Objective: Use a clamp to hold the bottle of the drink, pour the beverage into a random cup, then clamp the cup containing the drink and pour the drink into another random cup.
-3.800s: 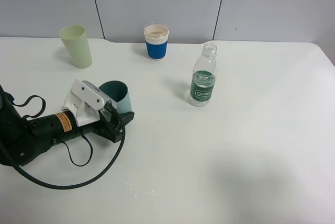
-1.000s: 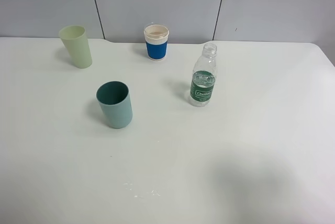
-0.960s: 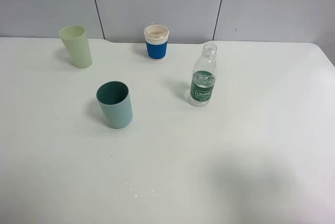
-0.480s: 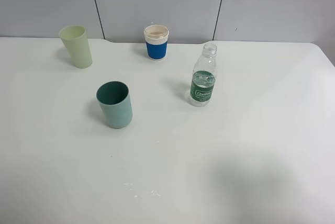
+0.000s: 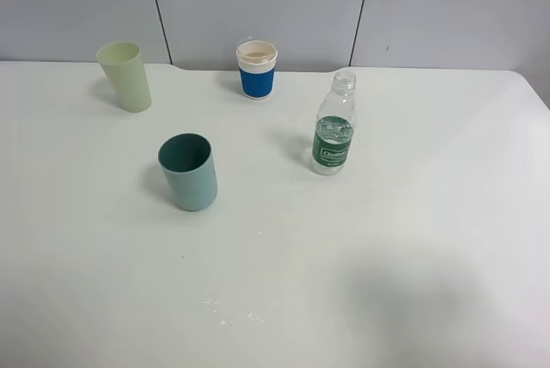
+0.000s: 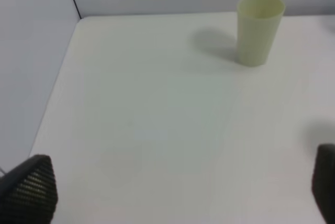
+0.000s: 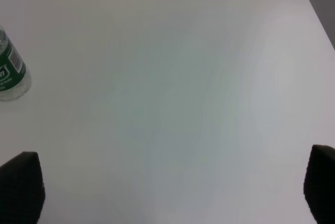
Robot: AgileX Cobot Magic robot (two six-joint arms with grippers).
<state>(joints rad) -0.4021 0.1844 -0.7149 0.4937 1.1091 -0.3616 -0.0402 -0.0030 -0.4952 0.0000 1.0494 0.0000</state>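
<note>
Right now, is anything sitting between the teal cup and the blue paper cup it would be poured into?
Nothing visible does. Bare table lies between the teal cup and the blue paper cup; the bottle and pale green cup stand off to either side.

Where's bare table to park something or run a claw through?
Free: the whole near strip in front of the teal tumbler, bar some white specks, and the right side past the bottle to the table edge. Tighter: the back row, pale green cup, blue-sleeved paper cup, bottle.

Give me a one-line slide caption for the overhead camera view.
Teal tumbler, pale green cup, blue-sleeved paper cup and uncapped bottle standing apart on a white table, no arm in view.
</note>
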